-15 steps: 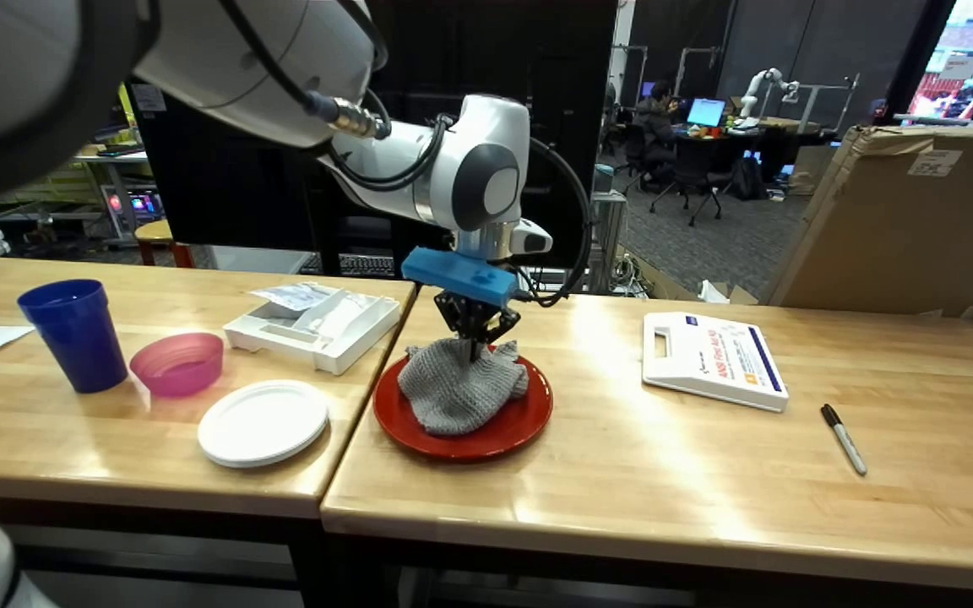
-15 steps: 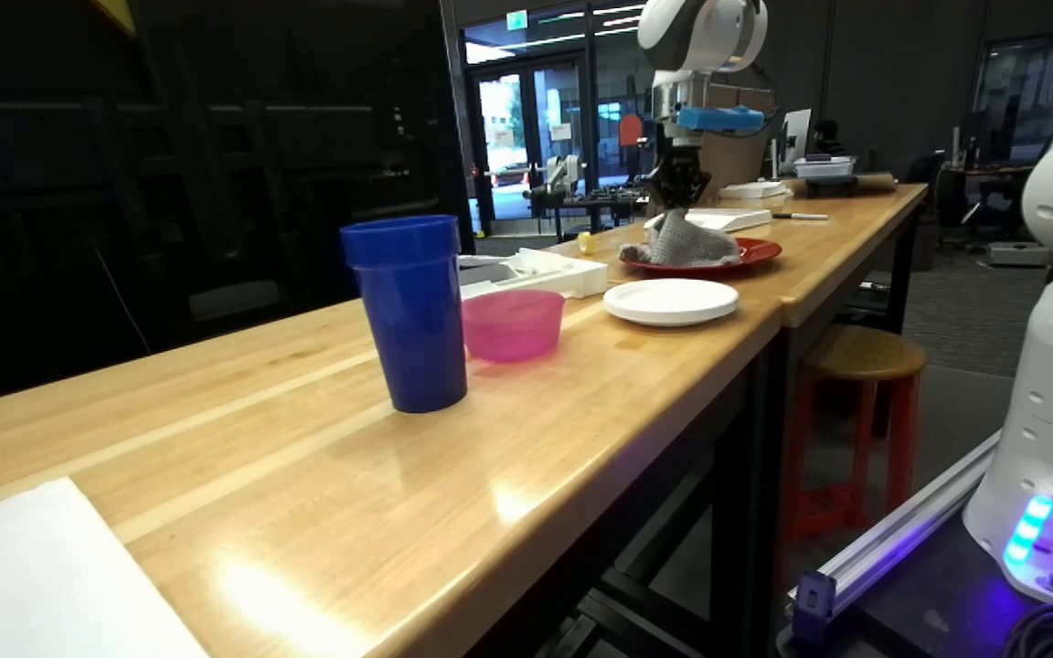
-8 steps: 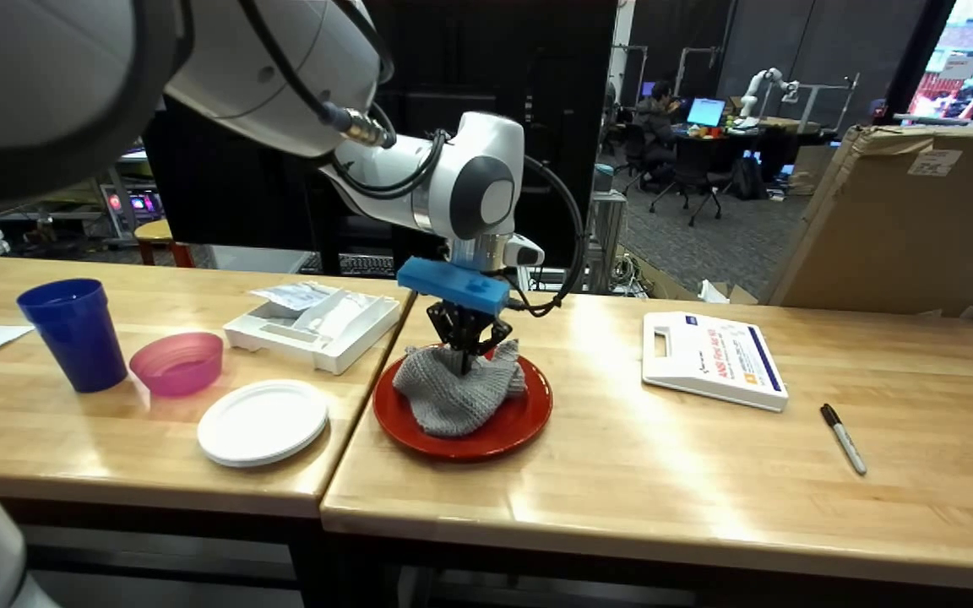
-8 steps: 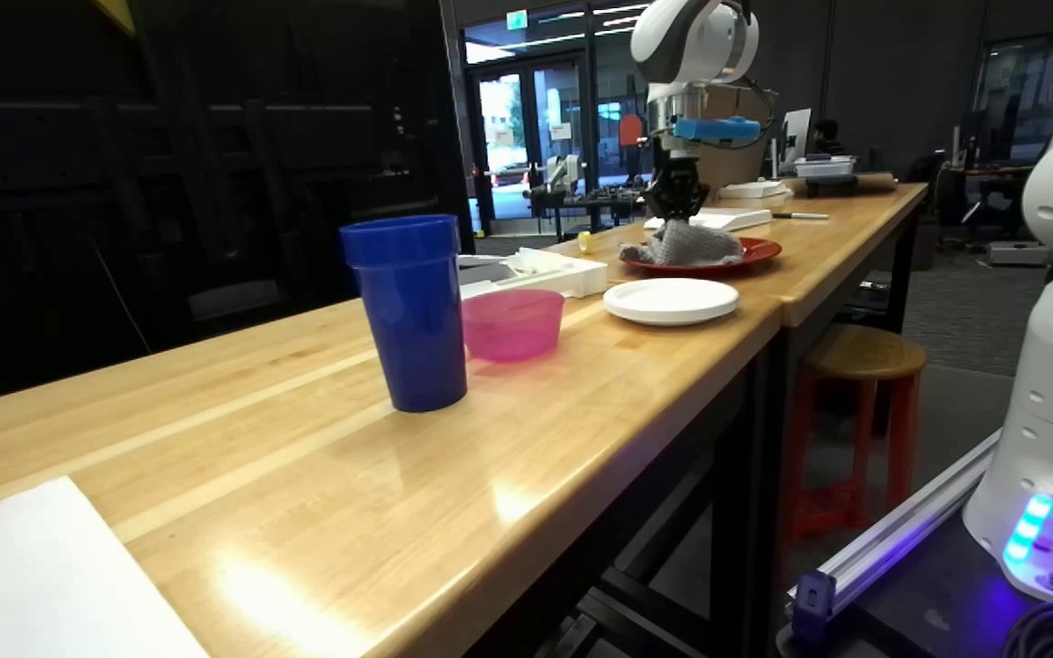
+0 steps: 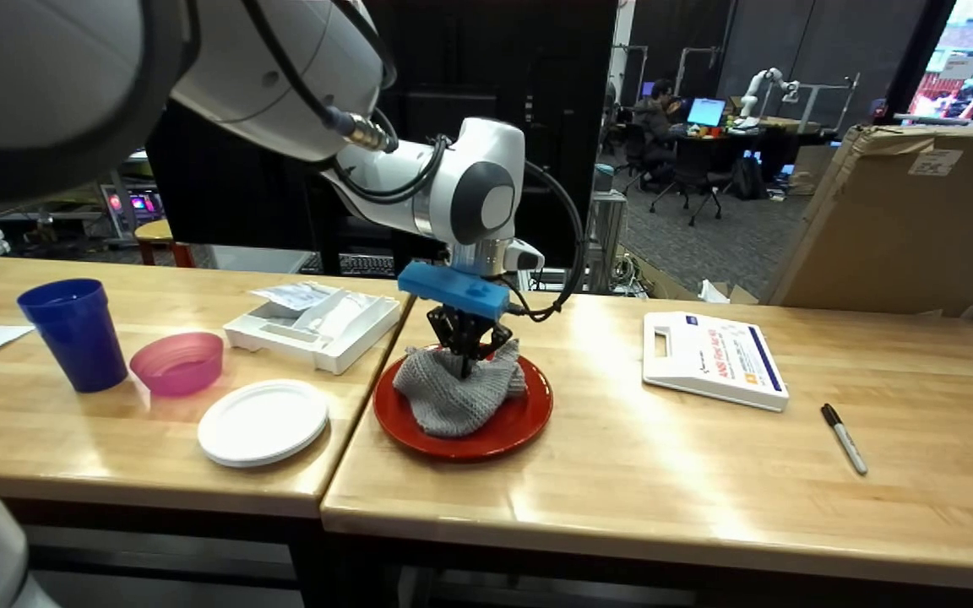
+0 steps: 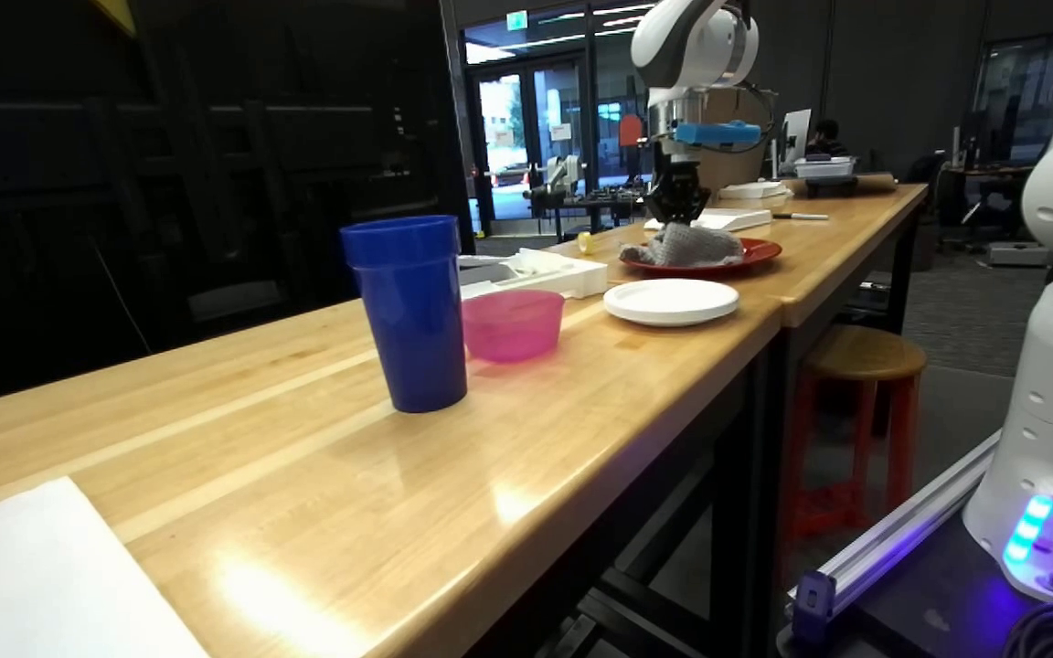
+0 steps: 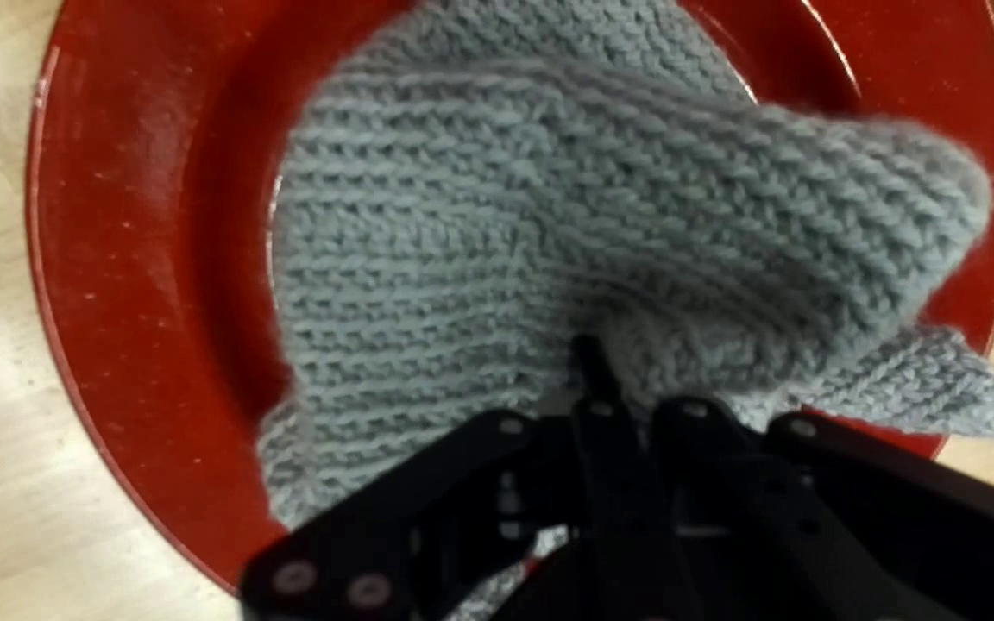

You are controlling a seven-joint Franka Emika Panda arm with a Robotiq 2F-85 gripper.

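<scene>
A grey knitted cloth (image 5: pixel 453 401) lies bunched on a glossy red plate (image 5: pixel 529 422). My gripper (image 5: pixel 464 369) points down over the middle of the cloth, its jaws closed together. In the wrist view the dark fingers (image 7: pixel 588 355) sink into the knit, where the cloth (image 7: pixel 411 259) gathers in folds around them. One thick fold lies to the right of the fingertips, and the exact pinch point is hidden in shadow. The plate (image 7: pixel 117 198) shows around the cloth there. The cloth (image 6: pixel 696 245) rises to the gripper (image 6: pixel 675 222) in an exterior view.
White plates (image 5: pixel 263 422), a pink bowl (image 5: pixel 178 363), a blue cup (image 5: pixel 74 333) and a white open tray (image 5: pixel 313 325) stand left of the red plate. To its right lie a white first aid case (image 5: pixel 713 359) and a marker (image 5: pixel 843 437). A cardboard box (image 5: pixel 900 219) stands behind.
My gripper has come down and slightly left within the exterior views, nearly still over the last half second. The cloth's raised peak has sunk lower with it; the plate stays put.
</scene>
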